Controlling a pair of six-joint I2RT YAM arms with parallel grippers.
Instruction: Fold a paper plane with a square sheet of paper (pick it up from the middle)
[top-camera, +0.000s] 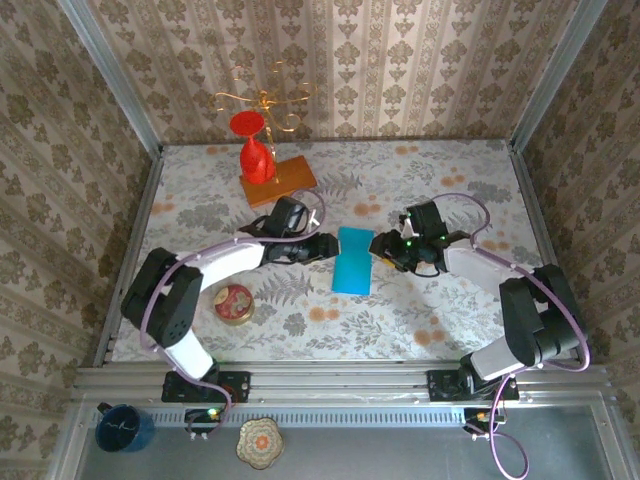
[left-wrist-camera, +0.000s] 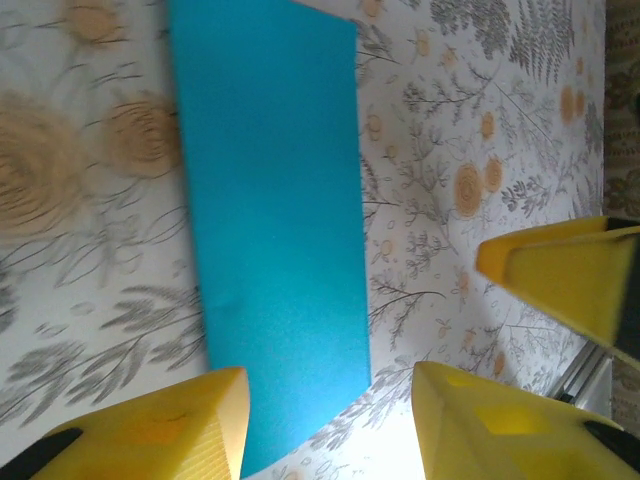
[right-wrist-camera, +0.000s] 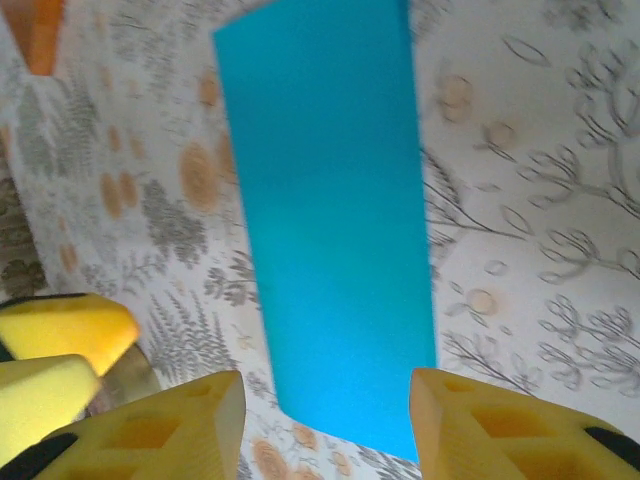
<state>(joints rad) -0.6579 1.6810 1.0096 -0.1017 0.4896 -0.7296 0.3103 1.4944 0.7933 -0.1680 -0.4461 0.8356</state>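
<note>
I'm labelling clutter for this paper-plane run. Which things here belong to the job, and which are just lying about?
Belongs to the job:
- teal paper, folded into a rectangle, flat mid-table
- left tool and right tool, both open, one at each side of it

Just lying about:
- red glass
- orange wooden block
- gold wire ornament
- round red tin
- blue mug

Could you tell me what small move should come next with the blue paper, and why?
Probably lower the left gripper to pinch an edge of the square sheet of paper: it lies flat, a narrow rectangle, between that and the right gripper, both open and empty.
</note>
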